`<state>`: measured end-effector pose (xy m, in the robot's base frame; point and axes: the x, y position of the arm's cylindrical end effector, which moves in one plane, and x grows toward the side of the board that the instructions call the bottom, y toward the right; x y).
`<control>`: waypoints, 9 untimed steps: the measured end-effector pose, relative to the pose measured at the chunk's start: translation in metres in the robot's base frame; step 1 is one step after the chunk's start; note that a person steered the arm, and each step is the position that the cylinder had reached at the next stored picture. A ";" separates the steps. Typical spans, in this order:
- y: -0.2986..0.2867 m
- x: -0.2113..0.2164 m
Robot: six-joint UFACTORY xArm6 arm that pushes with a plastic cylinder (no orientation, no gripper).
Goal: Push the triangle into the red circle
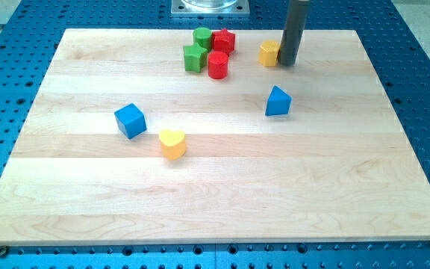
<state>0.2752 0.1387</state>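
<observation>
The blue triangle (278, 101) lies right of the board's middle, toward the view's top. The red circle (217, 65) stands up and to its left, in a cluster near the view's top. My tip (287, 63) rests on the board above the triangle, well apart from it, touching the right side of a yellow block (269, 53). The tip is to the right of the red circle, with the yellow block between them.
Around the red circle are a green circle (202, 36), a green block (194, 57) and a red block (225, 40). A blue cube (131, 120) and a yellow heart (172, 143) lie left of centre. The wooden board (215, 202) sits on a blue perforated table.
</observation>
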 end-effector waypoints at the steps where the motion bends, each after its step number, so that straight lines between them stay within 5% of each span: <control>1: -0.033 0.000; 3: -0.052 0.001; 5: 0.047 0.093; 7: 0.033 0.198; 9: 0.029 0.090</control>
<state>0.3653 0.1678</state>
